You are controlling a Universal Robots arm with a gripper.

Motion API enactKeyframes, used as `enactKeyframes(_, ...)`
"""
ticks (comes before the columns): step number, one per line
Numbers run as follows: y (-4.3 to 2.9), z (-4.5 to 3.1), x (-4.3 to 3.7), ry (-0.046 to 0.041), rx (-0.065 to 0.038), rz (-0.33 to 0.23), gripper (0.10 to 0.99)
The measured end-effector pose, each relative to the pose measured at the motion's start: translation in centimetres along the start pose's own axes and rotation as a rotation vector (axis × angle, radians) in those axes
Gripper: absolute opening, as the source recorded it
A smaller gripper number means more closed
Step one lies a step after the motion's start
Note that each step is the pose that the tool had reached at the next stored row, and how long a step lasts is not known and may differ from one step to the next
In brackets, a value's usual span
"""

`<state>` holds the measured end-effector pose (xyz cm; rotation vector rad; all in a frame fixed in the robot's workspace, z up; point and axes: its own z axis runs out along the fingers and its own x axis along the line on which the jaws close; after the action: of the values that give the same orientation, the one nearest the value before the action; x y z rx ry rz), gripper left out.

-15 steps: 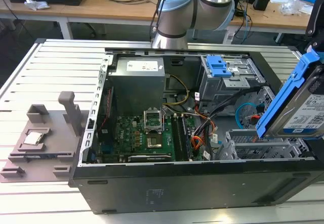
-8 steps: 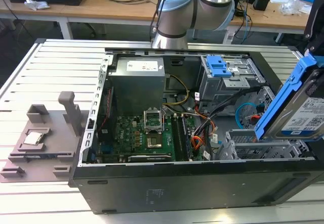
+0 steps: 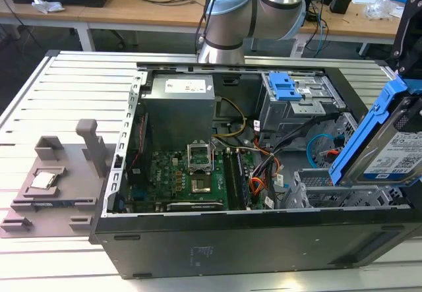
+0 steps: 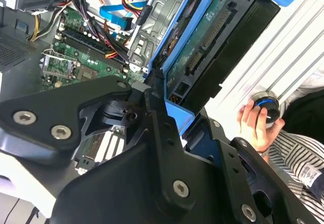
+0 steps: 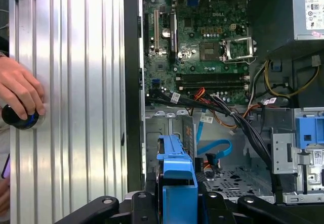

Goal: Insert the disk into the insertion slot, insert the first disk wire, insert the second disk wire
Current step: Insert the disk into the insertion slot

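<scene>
Clenched with the end effector [image 5: 177, 205] on the disk [image 5: 176, 159], gripping its blue carrier rather than the metal body, probably to spare the bare circuit board underneath. Holds it tilted, one end high, above the insertion slot [image 3: 320, 190] at the exterior view's right, not yet inside; likely a slant for feeding the low end into the cage mouth. Just beyond, loose cables [image 5: 228, 115] and a blue flat cable [image 5: 216, 150] draped beside the slot, not joined to the disk, so no wire inserted. Further in, the motherboard [image 3: 191, 176] flat on the floor of the computer case [image 3: 231, 246], laid on its side on the table [image 3: 66, 87] with the open side up for reach from above. Farther on, the taller cage [image 3: 297, 107] with its blue latch, then the power supply [image 3: 178, 111]. Out on the table, a person's hand [image 5: 20, 92] over a black-and-blue knob [image 5: 19, 119], apart from the case.
</scene>
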<state>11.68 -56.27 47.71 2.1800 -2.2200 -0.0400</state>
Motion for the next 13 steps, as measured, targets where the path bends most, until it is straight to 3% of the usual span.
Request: enactKeyframes(13, -0.02, 0.6, 0.0, 0.0, 0.0, 0.0, 0.365)
